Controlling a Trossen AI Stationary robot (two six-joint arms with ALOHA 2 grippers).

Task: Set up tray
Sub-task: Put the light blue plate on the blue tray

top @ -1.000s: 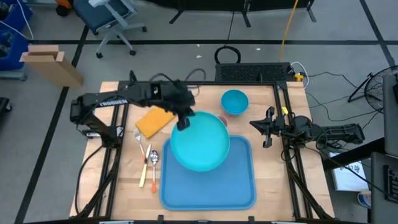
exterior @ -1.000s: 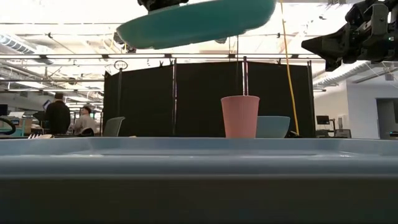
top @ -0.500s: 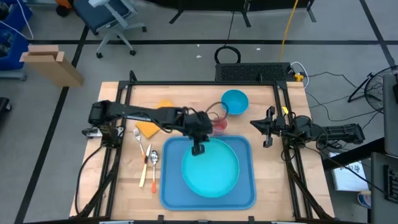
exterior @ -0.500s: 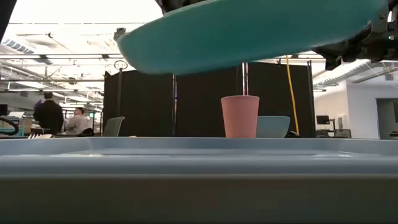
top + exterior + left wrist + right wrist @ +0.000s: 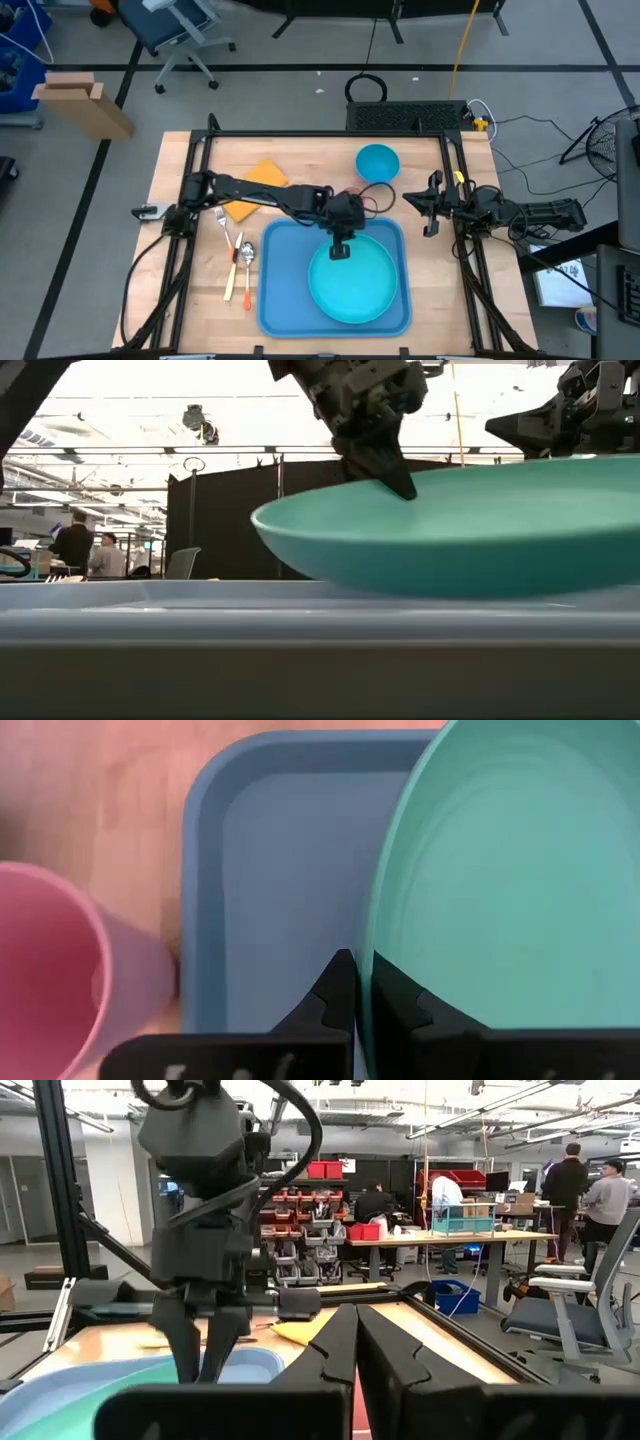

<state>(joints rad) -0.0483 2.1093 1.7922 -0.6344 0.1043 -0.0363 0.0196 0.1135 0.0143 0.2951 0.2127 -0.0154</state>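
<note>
The large blue tray point(image 5: 285, 300) lies at the table's near middle. My left gripper point(image 5: 340, 250) is shut on the rim of the round turquoise plate point(image 5: 352, 282), which hangs over the tray's right half; the plate also shows in the low view point(image 5: 470, 525) and in the left wrist view point(image 5: 510, 870). My right gripper point(image 5: 428, 207) is shut and empty, above the table's right edge. A pink cup point(image 5: 50, 970) stands just beyond the tray's far edge. My left gripper pinches the plate's far rim point(image 5: 368, 982) between its two fingers, one above the rim inside the plate and one outside. The fingers point(image 5: 385, 460) come from above, pointing down. The plate is just above the tray floor; whether it touches it, I cannot tell.
A small blue bowl point(image 5: 377, 162) stands at the far right of the table. An orange cloth point(image 5: 255, 190) lies at the far left. A fork, spoon and knife point(image 5: 238, 262) lie left of the tray. People move in the room beyond the table.
My left gripper has carried the plate from high over the tray's far edge toward the table's near and right edges and down, so it now hangs low over the tray's right half. The pink cup and blue bowl are now hidden behind the plate in the low view.
</note>
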